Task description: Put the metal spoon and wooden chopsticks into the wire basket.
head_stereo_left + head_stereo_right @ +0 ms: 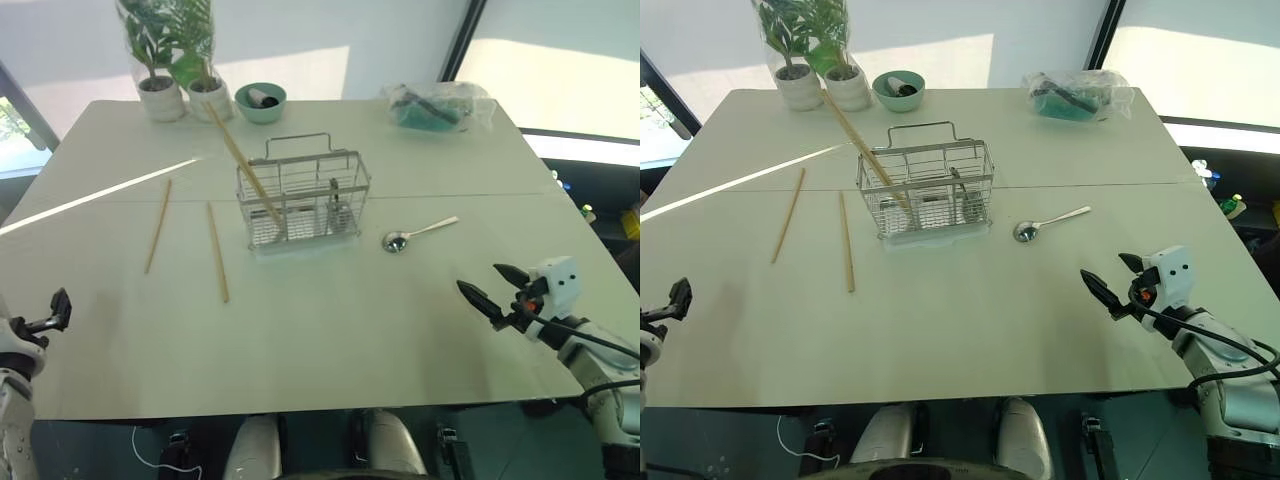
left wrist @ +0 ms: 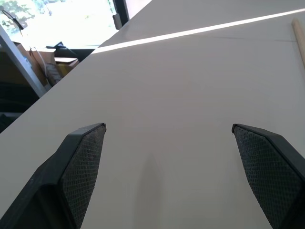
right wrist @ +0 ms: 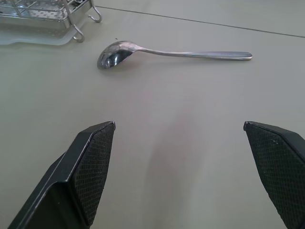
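The wire basket (image 1: 302,172) stands upright at the middle of the white table, with two wooden chopsticks (image 1: 238,155) leaning out of it toward the back left. Two more wooden chopsticks (image 1: 158,226) (image 1: 217,251) lie flat on the table to the basket's left. To its right lies the metal spoon (image 1: 417,232), bowl toward the basket; the right wrist view has the spoon (image 3: 171,52) a short way beyond the fingertips. My right gripper (image 1: 480,278) hovers open and empty near the front right. By the table's left edge, my left gripper (image 2: 169,129) is open and empty.
Two potted plants (image 1: 160,90) (image 1: 207,92), a small teal bowl (image 1: 260,102) and a clear plastic bag (image 1: 440,105) stand along the far edge. A dark utensil (image 1: 335,192) stands inside the basket. The table's front edge (image 1: 300,412) runs beneath both arms.
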